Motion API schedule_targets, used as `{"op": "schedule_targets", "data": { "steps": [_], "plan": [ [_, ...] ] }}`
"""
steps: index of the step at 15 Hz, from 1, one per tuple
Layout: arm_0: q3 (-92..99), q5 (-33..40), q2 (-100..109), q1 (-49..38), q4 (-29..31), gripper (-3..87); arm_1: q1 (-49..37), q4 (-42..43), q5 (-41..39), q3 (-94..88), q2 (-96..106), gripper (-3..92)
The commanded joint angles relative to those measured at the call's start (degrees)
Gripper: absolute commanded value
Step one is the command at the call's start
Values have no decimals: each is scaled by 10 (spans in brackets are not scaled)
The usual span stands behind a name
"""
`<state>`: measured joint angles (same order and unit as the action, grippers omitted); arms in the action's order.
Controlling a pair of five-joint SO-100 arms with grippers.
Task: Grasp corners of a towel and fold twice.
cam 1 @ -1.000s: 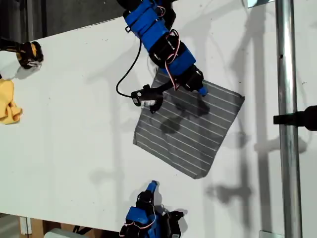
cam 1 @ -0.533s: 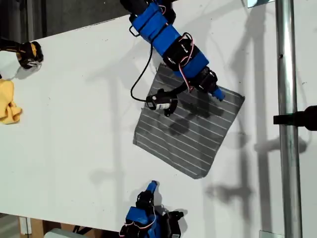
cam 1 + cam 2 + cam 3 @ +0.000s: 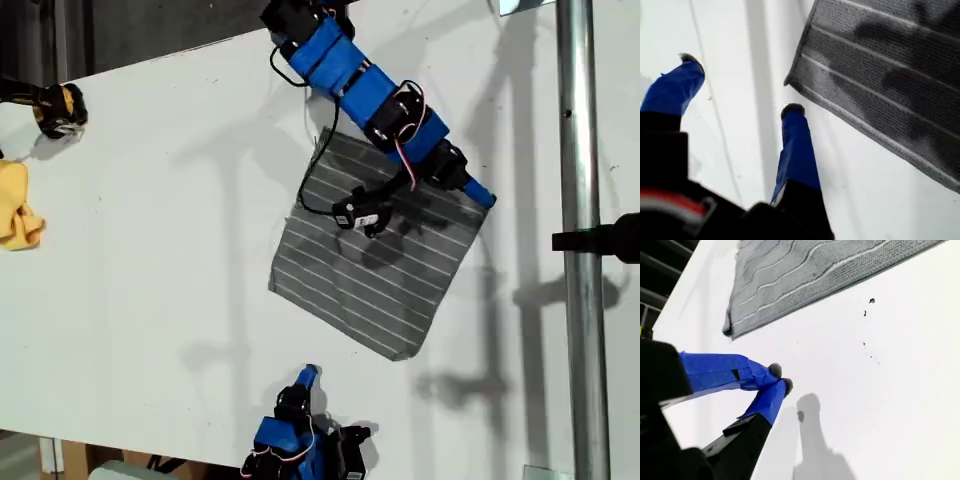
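Note:
The grey striped towel [image 3: 365, 285] lies flat on the white table as a tilted square. My first arm reaches over it from the exterior view's top. My first gripper [image 3: 481, 192] is at the towel's corner on the exterior view's right. In the first wrist view this gripper [image 3: 740, 84] is open and holds nothing. One of its fingertips [image 3: 792, 110] sits just short of that corner [image 3: 788, 81], apart from it. My second gripper [image 3: 310, 374] rests near the table's lower edge in the exterior view. It is shut [image 3: 781, 378] and empty, with a towel corner [image 3: 729, 330] some way ahead.
A small yellow cloth [image 3: 17, 208] lies at the exterior view's left edge, with a black and yellow object [image 3: 60, 108] above it. A vertical metal pole [image 3: 580, 250] with a black clamp [image 3: 600, 240] stands at the exterior view's right. The first arm's cable [image 3: 345, 205] hangs over the towel.
My first arm has swept across the towel toward the exterior view's right, from the upper middle to the right-hand corner. The second arm and the towel have not moved.

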<state>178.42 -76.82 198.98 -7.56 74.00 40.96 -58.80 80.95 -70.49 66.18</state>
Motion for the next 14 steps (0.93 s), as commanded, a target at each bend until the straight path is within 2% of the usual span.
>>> {"op": "schedule_targets", "data": {
  "steps": [1,8,14],
  "plan": [
    [3,-2,3,2,3,-15,-6,-9,0,15,-19,356],
    [3,-1,3,-2,3,-15,-25,-31,-18,105,-138,355],
    [3,3,3,-2,2,-15,-35,2,-11,171,-318,308]
  ]
}}
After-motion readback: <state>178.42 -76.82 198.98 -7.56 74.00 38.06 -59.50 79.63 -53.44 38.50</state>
